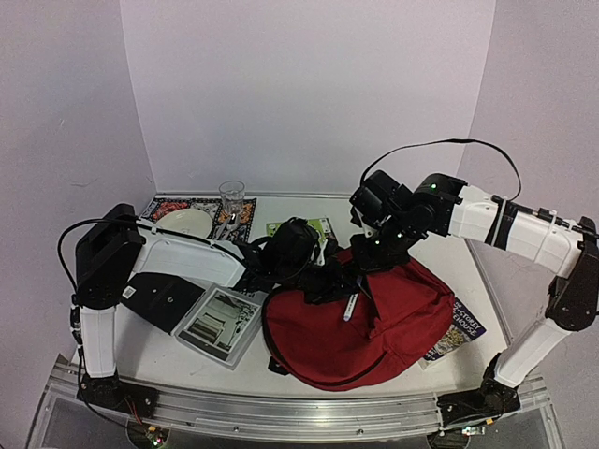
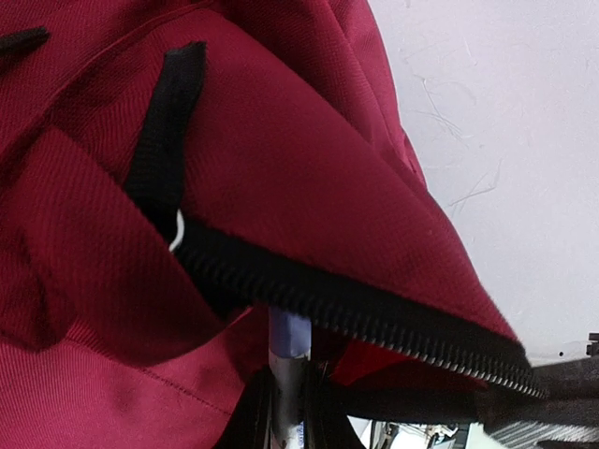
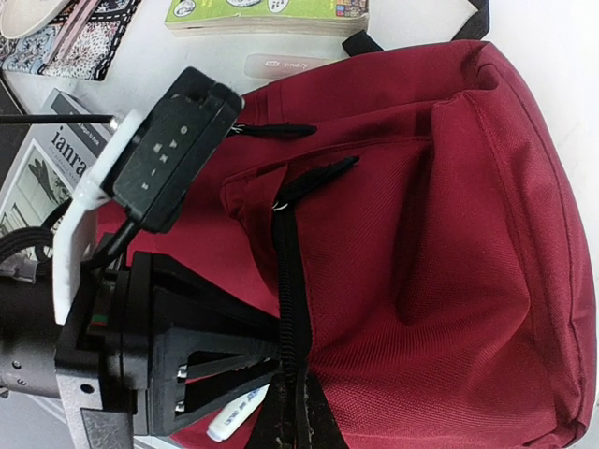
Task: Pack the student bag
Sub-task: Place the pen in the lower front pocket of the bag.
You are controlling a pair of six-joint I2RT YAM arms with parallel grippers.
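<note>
One pen was poised at the pocket. Nothing was visibly packed, though the inside of the bag was hidden. The bag lay flat on the table toward the near right corner, front pocket partly unzipped.

Left gripper was clamped on the pen, whose tip sat at the pocket mouth just under the black zip. Right gripper was pinched tight on the bag's zip edge, apparently holding the mouth open.

Left to pack, by my reckoning:
- a green book near the far edge
- a magazine beside the bag, toward the left edge
- another book partly under the bag's right side

Zipping shut was not yet done.
</note>
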